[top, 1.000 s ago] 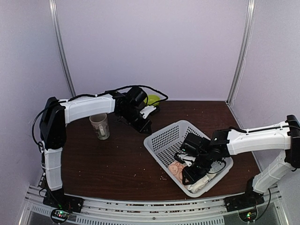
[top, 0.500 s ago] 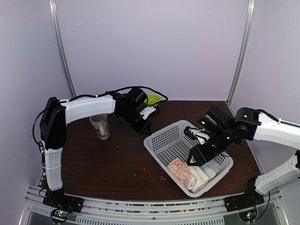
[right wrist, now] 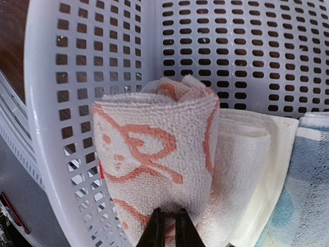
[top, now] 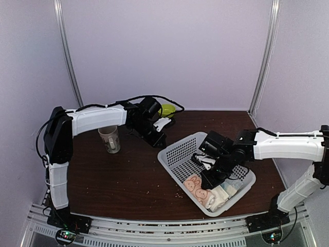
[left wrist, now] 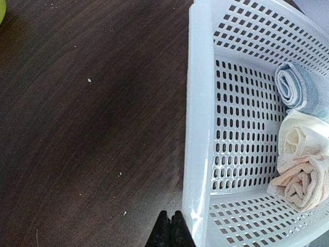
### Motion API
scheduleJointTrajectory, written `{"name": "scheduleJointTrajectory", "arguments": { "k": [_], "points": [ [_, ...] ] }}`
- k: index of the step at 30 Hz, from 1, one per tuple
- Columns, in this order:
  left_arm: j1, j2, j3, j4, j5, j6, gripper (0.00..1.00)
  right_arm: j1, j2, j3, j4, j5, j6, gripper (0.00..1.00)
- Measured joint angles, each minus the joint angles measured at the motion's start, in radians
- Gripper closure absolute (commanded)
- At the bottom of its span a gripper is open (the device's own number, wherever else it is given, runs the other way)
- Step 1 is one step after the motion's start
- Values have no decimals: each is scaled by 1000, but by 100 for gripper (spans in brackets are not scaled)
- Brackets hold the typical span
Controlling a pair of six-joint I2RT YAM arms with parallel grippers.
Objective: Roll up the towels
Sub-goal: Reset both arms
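Observation:
Both towels lie rolled, side by side, in the near corner of a white slotted basket (top: 177, 147). The rabbit-print peach towel (right wrist: 154, 144) (top: 197, 188) (left wrist: 303, 181) is against the basket wall. The plain cream towel (right wrist: 252, 170) (top: 218, 196) (left wrist: 297, 137) touches it. My right gripper (right wrist: 167, 227) (top: 208, 181) hangs just over the rabbit towel, jaws nearly together, tips above its nap. No cloth is pinched. My left gripper (left wrist: 170, 227) (top: 160, 141) is shut and empty, low over the table beside the basket's far rim (left wrist: 198, 128).
A pale blue-white roll (right wrist: 303, 190) (left wrist: 297, 88) lies next to the cream towel in the basket. A mug (top: 109, 138) stands at the left of the dark wood table. A green object (top: 167, 109) sits by the back wall behind the left arm.
My right gripper lifted out of the basket with its jaws partly open, then came back down over the rabbit towel with the jaws drawn together. The left arm has not moved.

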Motion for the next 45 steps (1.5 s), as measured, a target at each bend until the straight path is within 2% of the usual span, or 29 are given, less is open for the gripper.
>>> {"name": "scheduleJointTrajectory", "arguments": {
  "k": [6, 11, 14, 17, 20, 23, 28, 30, 31, 34, 39, 45],
  "points": [
    [0, 1, -1, 1, 0, 0, 100, 64, 48, -66, 52, -9, 10, 90],
    [0, 1, -1, 2, 1, 0, 100, 113, 76, -104, 104, 0, 30, 85],
    [0, 1, -1, 2, 1, 0, 100, 138, 83, -104, 109, 19, 40, 71],
    [0, 1, -2, 2, 1, 0, 100, 139, 58, -84, 76, 57, 43, 48],
    [0, 1, -2, 2, 1, 0, 98, 121, 4, -45, 35, 92, 50, 35],
    [0, 1, -3, 3, 0, -1, 72, 83, -93, 16, 13, 139, 61, 27],
    [0, 0, -5, 11, -8, -17, 45, 8, -323, 24, 31, 276, 78, 14],
    [1, -6, -10, 20, -19, -29, 10, -29, -407, -1, 53, 334, 86, 9],
    [1, -13, -12, 23, -23, -30, 3, -54, -453, -22, 67, 370, 95, 6],
    [1, -60, -35, 42, -54, -64, 2, -122, -567, -84, 96, 487, 117, 1],
    [13, -246, -125, 127, -138, -146, 2, -231, -691, -198, 182, 665, 176, 0],
    [150, -458, -283, 267, -203, -312, 2, -371, -721, -282, 235, 758, 229, 0]
  ]
}}
